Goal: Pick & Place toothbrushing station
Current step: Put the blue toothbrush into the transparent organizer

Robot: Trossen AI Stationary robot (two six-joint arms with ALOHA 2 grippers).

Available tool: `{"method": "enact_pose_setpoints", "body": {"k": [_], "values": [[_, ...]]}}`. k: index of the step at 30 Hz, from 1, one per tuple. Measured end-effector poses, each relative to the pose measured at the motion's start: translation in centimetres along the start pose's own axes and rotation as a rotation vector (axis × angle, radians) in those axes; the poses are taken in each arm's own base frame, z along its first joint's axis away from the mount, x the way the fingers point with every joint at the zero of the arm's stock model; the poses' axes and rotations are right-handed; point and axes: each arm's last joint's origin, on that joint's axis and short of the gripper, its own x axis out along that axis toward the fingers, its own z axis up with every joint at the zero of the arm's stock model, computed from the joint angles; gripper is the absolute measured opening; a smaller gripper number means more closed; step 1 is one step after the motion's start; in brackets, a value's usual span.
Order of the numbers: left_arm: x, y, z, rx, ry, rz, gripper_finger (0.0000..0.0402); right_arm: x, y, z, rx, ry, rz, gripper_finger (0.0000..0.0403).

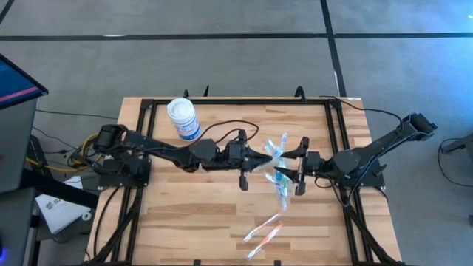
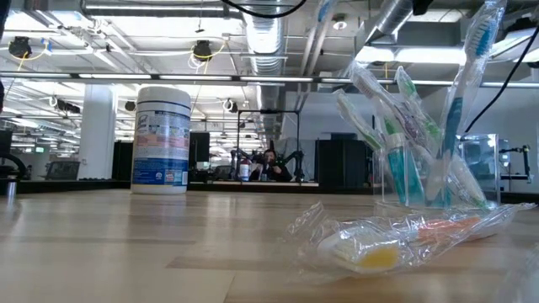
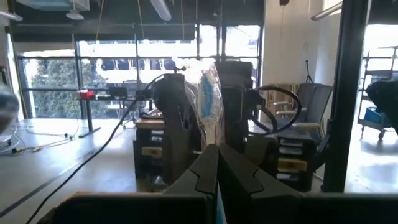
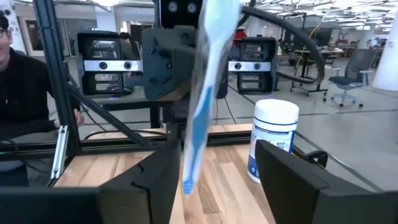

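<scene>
Two dark jointed arms (image 1: 174,151) trailing black cables.

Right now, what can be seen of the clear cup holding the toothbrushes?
The clear plastic cup stands upright on the wooden table, right of centre, between the two tools. It looks thin and transparent, with straight walls. Several wrapped toothbrushes in blue, green and white stand in it, heads up, fanning outward. A wrapped orange toothbrush lies flat nearer the low camera; it does not touch the cup.
</scene>
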Motion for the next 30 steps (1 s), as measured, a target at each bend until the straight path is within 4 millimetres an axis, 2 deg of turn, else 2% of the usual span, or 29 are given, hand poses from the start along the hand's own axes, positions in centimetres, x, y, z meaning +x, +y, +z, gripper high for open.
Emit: {"method": "enact_pose_setpoints", "body": {"k": [5, 15, 26, 30], "values": [[0.7, 0.7, -1.3, -0.005, -0.016, -0.011, 0.0000, 0.1, -0.1, 0.2, 0.008, -0.016, 0.017, 0.0195], [1.4, 1.0, -2.7, -0.012, -0.062, -0.022, 0.0000, 0.3, -0.3, 0.1, 0.003, -0.010, 0.025, 0.0148], [1.4, 1.0, -2.6, -0.013, -0.068, -0.023, 0.0000, 0.3, -0.3, 0.1, 0.004, -0.012, 0.024, 0.0100], [1.4, 1.0, -2.6, -0.013, -0.068, -0.023, 0.0000, 0.3, -0.3, 0.1, -0.007, -0.012, 0.023, 0.0063]]}}
